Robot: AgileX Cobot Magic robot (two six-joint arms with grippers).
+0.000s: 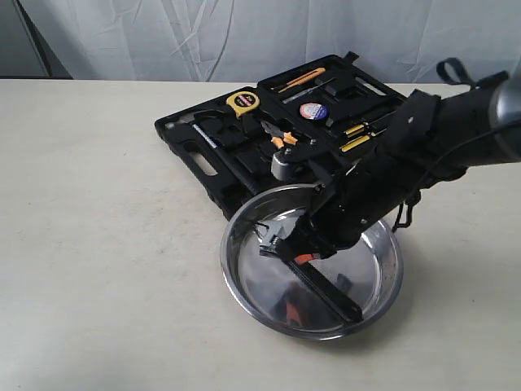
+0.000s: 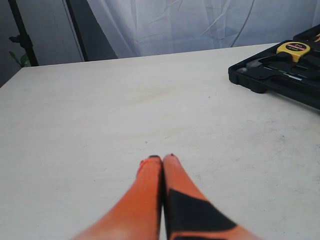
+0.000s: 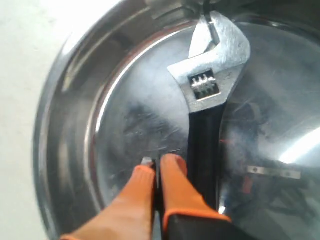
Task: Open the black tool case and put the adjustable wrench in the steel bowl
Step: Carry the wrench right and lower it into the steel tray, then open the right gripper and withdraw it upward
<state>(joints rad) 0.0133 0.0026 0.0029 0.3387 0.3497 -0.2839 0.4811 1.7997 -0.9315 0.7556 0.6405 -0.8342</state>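
The adjustable wrench [image 1: 330, 293] lies flat inside the steel bowl [image 1: 236, 277], silver head toward the case, black handle toward the near rim. In the right wrist view the wrench [image 3: 210, 85] rests on the bowl's bottom [image 3: 65, 125] just beside my right gripper [image 3: 157, 162], whose orange fingers are pressed together with nothing between them. In the exterior view that gripper [image 1: 297, 254] hovers low over the bowl. The black tool case [image 1: 195, 159] lies open behind the bowl. My left gripper [image 2: 161, 159] is shut over bare table, with the case [image 2: 280, 80] off to one side.
The open case holds a yellow tape measure [image 1: 242, 101], orange-handled pliers [image 1: 283, 138], yellow-and-black screwdrivers [image 1: 356, 142] and other tools. The bowl touches the case's near edge. A white curtain [image 1: 260, 32] hangs behind the pale table [image 1: 98, 244].
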